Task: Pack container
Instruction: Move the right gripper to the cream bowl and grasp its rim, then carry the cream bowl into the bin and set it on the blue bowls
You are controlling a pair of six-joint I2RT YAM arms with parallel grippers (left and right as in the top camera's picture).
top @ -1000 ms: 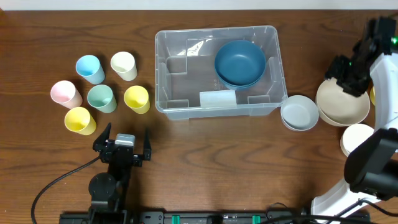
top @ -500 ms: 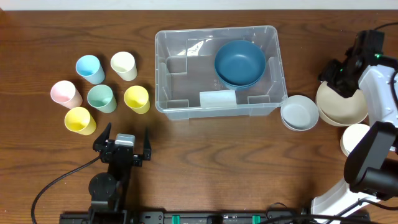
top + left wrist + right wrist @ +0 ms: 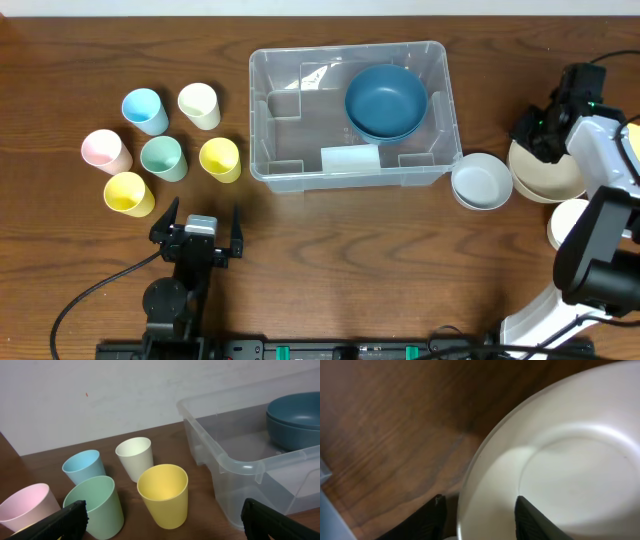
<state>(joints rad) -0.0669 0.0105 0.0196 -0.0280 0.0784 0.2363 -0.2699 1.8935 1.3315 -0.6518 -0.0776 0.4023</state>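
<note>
Jaws apart, the right gripper (image 3: 477,515) straddled the rim of a round cream plastic bowl (image 3: 570,460), its likeliest hold: light, stiff, slick. The left gripper (image 3: 200,235) gaped wide.

**Left arm** (image 3: 170,295): black throughout, with round joint housings. A pale grey block sits behind the left pincer (image 3: 200,215). Its two fingers (image 3: 163,222) are black and pointed. One black cable (image 3: 85,300) curves away from the base.

**Right arm** (image 3: 600,150): white moulded shells alternate with black joint housings. There is a small green light (image 3: 591,100) near the wrist. The right pincer (image 3: 480,517) is matt black with rounded tips.
</note>
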